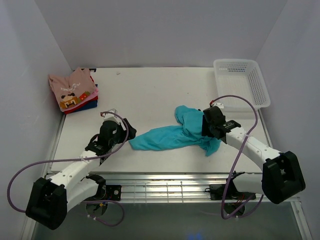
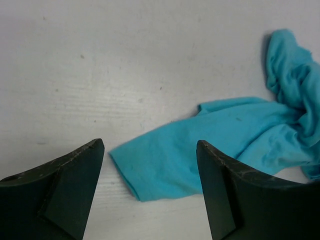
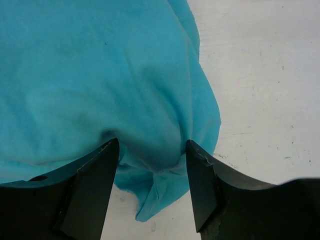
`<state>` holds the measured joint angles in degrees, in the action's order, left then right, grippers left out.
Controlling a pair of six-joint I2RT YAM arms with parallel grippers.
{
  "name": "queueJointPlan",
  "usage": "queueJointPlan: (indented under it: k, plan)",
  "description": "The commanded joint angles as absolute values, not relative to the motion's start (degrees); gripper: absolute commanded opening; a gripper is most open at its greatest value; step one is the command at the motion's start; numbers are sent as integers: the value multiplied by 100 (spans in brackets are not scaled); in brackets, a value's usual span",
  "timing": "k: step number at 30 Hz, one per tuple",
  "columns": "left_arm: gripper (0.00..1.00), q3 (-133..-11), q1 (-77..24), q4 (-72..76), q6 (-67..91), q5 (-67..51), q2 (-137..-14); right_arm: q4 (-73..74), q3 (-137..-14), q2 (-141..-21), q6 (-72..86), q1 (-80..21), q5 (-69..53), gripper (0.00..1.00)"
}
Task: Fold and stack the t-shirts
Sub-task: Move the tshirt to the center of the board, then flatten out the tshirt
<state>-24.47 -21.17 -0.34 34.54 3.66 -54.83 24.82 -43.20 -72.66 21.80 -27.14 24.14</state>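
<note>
We see one container, a white mesh basket (image 1: 263,89), at the back right corner of the tabletop (image 1: 150,90). It stands upright, and through its open top only its own white mesh floor shows. It is well apart from the shirts.

The teal shirt (image 1: 170,137) lies loose and crumpled on the tabletop, right of the middle. One end is bunched up, and a flatter strip runs from it towards the left arm.

The right fingers (image 3: 95,175) are spread over the bunched end, with a bulge of teal cloth in the gap between them. We cannot tell whether they touch it.

The left fingers (image 2: 75,175) are also spread wide. In the left wrist view the flat tip of the teal strip lies on the tabletop in line with their gap. From above, those fingers sit just beside that tip.

At the back left corner, against the wall, a stack (image 1: 72,90) of folded shirts rests on the tabletop. On top is a pink one with a block graphic, and red and dark blue edges show beneath it. The stack is well apart from both arms.
</note>
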Motion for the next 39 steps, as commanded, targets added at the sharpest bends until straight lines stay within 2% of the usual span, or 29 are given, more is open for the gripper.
queueJointPlan:
  k: [1,6,15,24,39]
  plan:
    - [84,-2338,-2574,-272,3489,843,-5555,1916,-4316,-6769,2329,-2786,2716,62]
    - [84,-2417,-3207,-729,3770,1590,-5783,1968,-4351,-6478,2276,-2795,2654,62]
    - [83,-2312,-3261,-958,4165,2302,-5985,2030,-4175,-5880,2233,-2786,2567,63]
    - [82,-2118,-3261,-352,4324,2083,-6310,2127,-4078,-5441,2197,-2786,2663,63]
    - [78,-2153,-3270,-44,4395,1890,-6934,2004,-3902,-5501,2285,-2786,2654,63]
